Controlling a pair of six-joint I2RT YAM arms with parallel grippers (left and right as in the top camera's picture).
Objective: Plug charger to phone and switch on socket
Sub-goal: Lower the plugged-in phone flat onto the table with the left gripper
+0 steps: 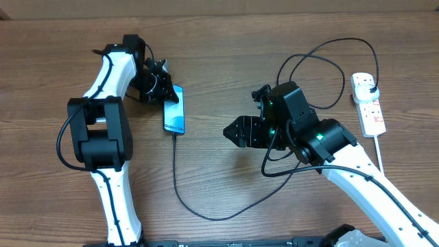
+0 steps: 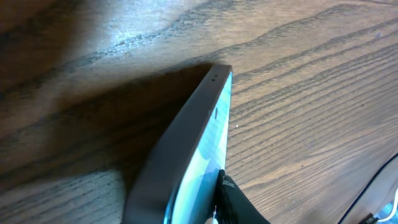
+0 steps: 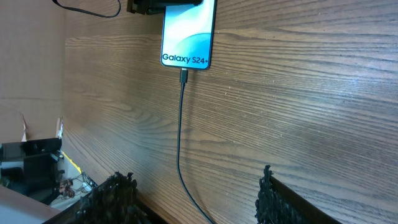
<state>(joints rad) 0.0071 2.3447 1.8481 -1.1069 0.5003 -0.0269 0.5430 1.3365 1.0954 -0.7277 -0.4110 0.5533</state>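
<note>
The phone lies left of centre with its screen lit, reading "Galaxy S24+" in the right wrist view. My left gripper is shut on its far end; one black finger presses the screen side of the phone. The charger cable has its tip in the phone's near end. It curves across the table and loops to a black plug in the white socket strip. My right gripper is open and empty, with the cable lying on the table below it.
The socket's thick white cord runs toward the front right. Black cable loops lie behind my right arm. The table edge and some clutter show at the left of the right wrist view.
</note>
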